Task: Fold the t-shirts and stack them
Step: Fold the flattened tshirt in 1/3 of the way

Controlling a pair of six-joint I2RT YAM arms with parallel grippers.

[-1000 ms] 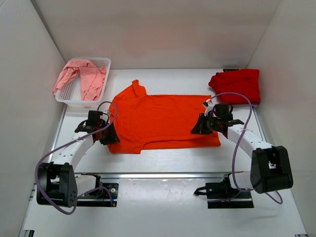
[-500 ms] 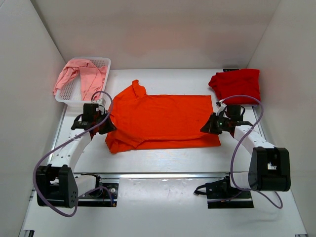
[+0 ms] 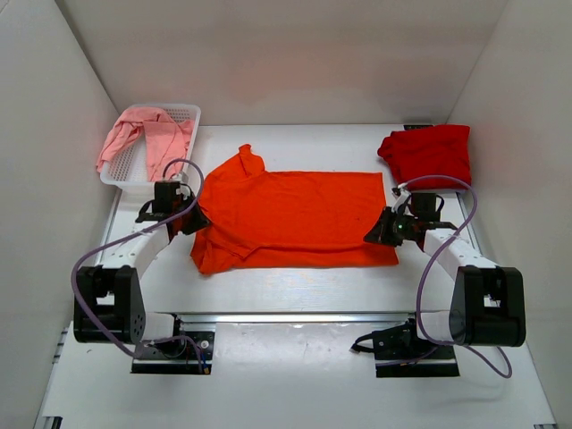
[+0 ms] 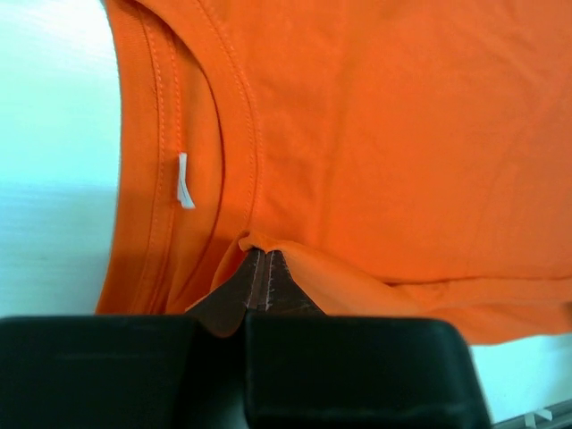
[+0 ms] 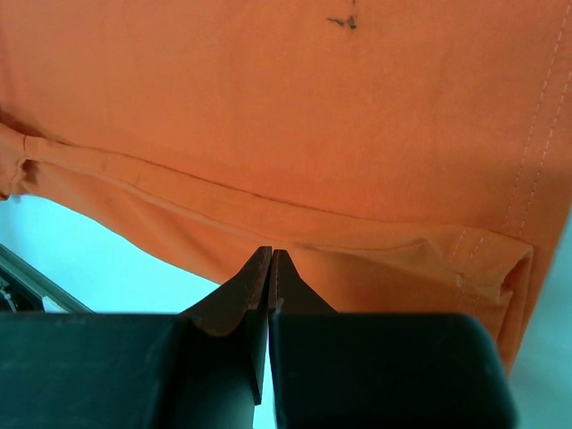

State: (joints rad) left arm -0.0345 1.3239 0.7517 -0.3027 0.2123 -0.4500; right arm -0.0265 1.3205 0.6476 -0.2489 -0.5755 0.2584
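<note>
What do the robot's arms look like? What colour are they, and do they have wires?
Both arms have white tube-shaped links and chunky black joint blocks. The left arm and right arm each carry a thin purple cable looping along them. The left gripper and right gripper are black and boxy, each with two dark, pointed fingers. No markings show.

Mostly orange t-shirt [image 4: 375,134], spread 12 thru 4 o'clock, w/ stitched collar [image 4: 156,107] curving down approx 9–10. Small white tag [image 4: 182,181] inside collar, 9 o'clock. Claw [image 4: 265,277] at 6, tips pressed together, pinching a raised fold of cloth right by collar seam. Pale counter [image 4: 54,179] along 9 edge & 5 corner.
</note>
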